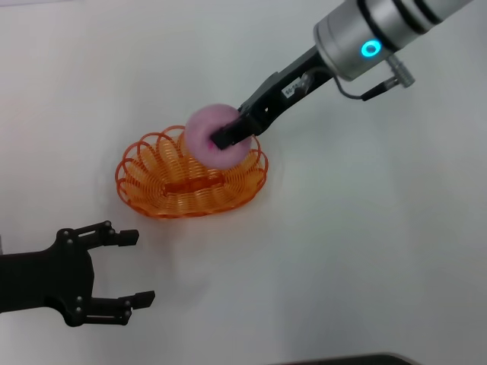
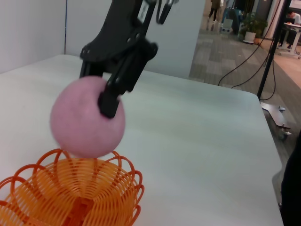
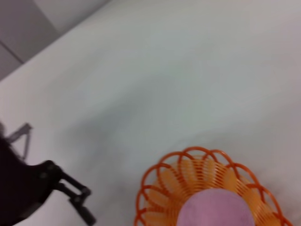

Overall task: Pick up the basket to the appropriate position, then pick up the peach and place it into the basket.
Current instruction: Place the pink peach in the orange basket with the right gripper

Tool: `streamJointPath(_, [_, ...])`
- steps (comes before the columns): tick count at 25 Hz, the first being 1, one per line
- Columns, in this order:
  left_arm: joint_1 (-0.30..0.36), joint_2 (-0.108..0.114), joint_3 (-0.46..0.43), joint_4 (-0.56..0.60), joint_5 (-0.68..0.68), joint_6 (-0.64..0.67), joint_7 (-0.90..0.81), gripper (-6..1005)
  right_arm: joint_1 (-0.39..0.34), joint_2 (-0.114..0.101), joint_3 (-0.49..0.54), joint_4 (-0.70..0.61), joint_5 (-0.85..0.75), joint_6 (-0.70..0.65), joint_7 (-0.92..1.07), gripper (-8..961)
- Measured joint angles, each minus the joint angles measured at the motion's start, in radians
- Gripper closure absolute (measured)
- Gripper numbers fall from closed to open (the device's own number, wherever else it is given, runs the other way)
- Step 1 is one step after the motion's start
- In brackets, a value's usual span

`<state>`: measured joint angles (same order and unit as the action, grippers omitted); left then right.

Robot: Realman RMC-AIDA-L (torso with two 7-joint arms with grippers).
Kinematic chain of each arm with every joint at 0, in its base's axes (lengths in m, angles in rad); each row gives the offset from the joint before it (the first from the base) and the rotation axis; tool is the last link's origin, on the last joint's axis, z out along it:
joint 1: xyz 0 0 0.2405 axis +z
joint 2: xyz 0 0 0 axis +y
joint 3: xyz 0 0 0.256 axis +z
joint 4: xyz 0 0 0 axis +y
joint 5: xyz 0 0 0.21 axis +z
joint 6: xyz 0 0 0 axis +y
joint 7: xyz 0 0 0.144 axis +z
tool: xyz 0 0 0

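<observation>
The orange openwork basket (image 1: pixel 163 181) sits on the white table, left of centre. My right gripper (image 1: pixel 227 134) is shut on the pink peach (image 1: pixel 207 129) and holds it just above the basket's far right rim. In the left wrist view the peach (image 2: pixel 84 120) hangs over the basket (image 2: pixel 70 197) with the right gripper's fingers (image 2: pixel 110 96) clamped on it. The right wrist view shows the peach (image 3: pixel 217 209) above the basket (image 3: pixel 164 188). My left gripper (image 1: pixel 129 268) is open and empty, near the table's front left, apart from the basket.
The white table (image 1: pixel 342 251) is bare around the basket. In the left wrist view, the table's far edge (image 2: pixel 225 89) shows, with floor, cables and a stand beyond it.
</observation>
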<state>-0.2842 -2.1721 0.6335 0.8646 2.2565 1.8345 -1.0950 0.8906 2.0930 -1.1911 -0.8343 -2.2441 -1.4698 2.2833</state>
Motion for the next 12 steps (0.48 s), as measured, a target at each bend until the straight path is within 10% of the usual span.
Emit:
streamJointPath(5, [-0.003,0.0,0.001,-0.01,0.0,-0.007,0.0,99,0.014,0.003,-0.025,0.065,0.003,0.045,-0.039,641])
streamJointPath(12, [-0.005,0.002,0.0,-0.013,0.0,-0.008,-0.002,99,0.005,0.002,-0.022,0.083,0.021,0.076,-0.04,337])
